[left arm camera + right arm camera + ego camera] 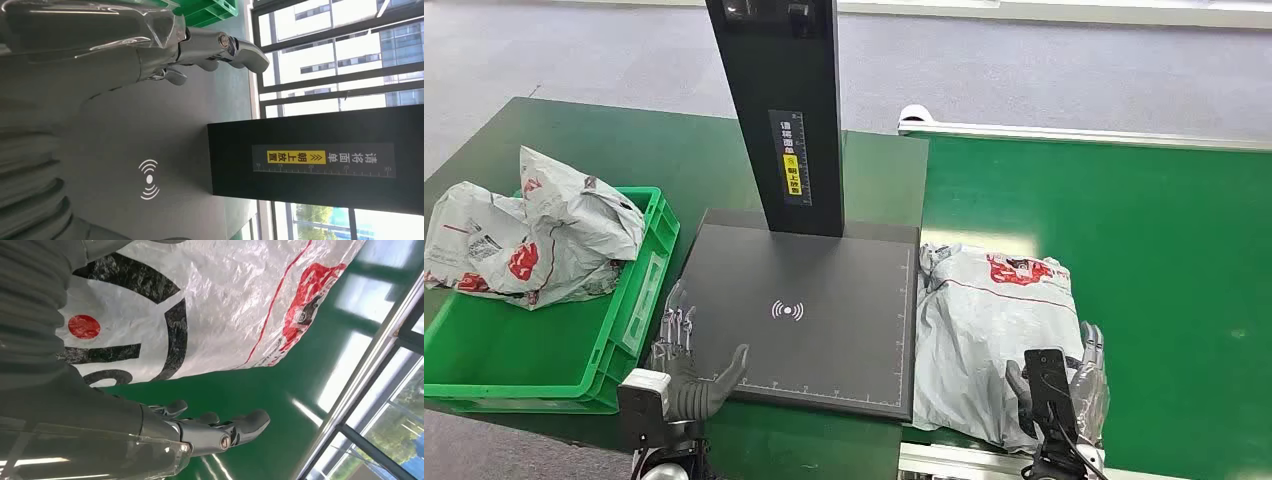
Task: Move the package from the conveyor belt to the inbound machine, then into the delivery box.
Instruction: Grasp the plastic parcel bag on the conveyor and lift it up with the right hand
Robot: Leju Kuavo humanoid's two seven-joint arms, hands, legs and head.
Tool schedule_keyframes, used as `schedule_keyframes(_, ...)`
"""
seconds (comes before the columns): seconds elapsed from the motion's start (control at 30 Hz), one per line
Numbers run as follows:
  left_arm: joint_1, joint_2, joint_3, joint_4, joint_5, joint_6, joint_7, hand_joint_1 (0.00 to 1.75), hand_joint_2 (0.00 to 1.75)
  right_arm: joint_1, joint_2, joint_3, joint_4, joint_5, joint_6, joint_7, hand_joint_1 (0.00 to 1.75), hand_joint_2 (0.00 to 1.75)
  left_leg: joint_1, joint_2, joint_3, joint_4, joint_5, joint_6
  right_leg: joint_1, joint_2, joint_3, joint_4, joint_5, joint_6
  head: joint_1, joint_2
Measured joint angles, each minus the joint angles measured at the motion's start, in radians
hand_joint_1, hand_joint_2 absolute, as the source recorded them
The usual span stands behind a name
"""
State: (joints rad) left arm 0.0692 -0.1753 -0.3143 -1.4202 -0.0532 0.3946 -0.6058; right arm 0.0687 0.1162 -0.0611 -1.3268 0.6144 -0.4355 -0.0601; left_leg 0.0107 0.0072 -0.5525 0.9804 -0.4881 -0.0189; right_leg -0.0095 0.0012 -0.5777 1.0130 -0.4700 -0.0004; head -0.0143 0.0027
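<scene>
One package [984, 330] lies lower right, two bags [529, 235] in one bin [639, 300]; scanner [809, 310] reads "朝上放置". Both hands' [686, 375] [1079, 375] fingers released.

Grey plastic package [989, 335] with red and black print, crumpled, lying flat on the green conveyor belt [1164, 260]. It lies just beside the right hand's fingers [1092, 350], against the dark inbound machine [809, 300].

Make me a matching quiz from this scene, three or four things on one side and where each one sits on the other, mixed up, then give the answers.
Things:
1. grey package
2. crumpled bags
3. left hand
4. right hand

Places:
A. in the green crate
B. at the near corner of the black scanner plate
C. on the green belt
D. at the package's near right edge

Pairs: 1-C, 2-A, 3-B, 4-D
</scene>
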Motion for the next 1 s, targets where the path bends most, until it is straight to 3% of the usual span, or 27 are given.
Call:
schedule_keyframes(0.07, 0.000, -0.001, 0.001, 0.000, -0.001, -0.002, 0.001, 0.00, 1.75, 0.000, 0.001, -0.004, 0.001, 0.017, 0.008, 0.020, 0.00, 1.75, 0.000, 0.000, 0.000, 0.000, 0.000, 0.000, 0.000, 0.000, 0.000, 0.000, 0.000, 0.000, 0.000, 0.000)
schedule_keyframes(0.23, -0.007, -0.005, 0.007, 0.000, -0.009, -0.022, 0.016, 0.00, 1.75, -0.021, 0.002, -0.046, 0.062, 0.127, 0.112, 0.168, 0.00, 1.75, 0.000, 0.000, 0.000, 0.000, 0.000, 0.000, 0.000, 0.000, 0.000, 0.000, 0.000, 0.000, 0.000, 0.000)
schedule_keyframes(0.37, -0.014, -0.012, 0.015, 0.000, -0.019, -0.034, 0.032, 0.00, 1.75, -0.049, 0.003, -0.079, 0.163, 0.191, 0.173, 0.212, 0.00, 1.75, 0.000, 0.000, 0.000, 0.000, 0.000, 0.000, -0.001, 0.000, 0.000, 0.000, 0.000, 0.000, 0.000, 0.000)
schedule_keyframes(0.5, -0.016, -0.017, 0.026, -0.001, -0.025, -0.035, 0.039, 0.00, 1.75, -0.089, 0.006, -0.087, 0.253, 0.240, 0.212, 0.251, 1.72, 1.75, 0.000, 0.000, 0.001, 0.000, 0.000, 0.000, 0.000, 0.000, 0.001, 0.000, 0.000, 0.000, 0.000, 0.000)
schedule_keyframes(0.83, -0.017, -0.018, 0.052, -0.005, -0.024, -0.021, 0.043, 0.00, 1.75, -0.241, 0.002, -0.089, 0.448, 0.242, 0.301, 0.258, 1.75, 1.75, 0.002, 0.020, 0.021, -0.001, -0.008, 0.002, 0.002, 0.016, 0.018, -0.003, 0.000, -0.001, 0.000, 0.000)
schedule_keyframes(1.0, -0.012, -0.023, 0.063, -0.014, -0.022, -0.012, 0.043, 0.00, 1.75, -0.264, 0.001, -0.092, 0.481, 0.192, 0.209, 0.168, 1.75, 1.75, 0.002, 0.017, 0.032, 0.000, -0.011, 0.004, 0.001, 0.016, 0.031, -0.004, -0.002, 0.003, 0.001, 0.000)
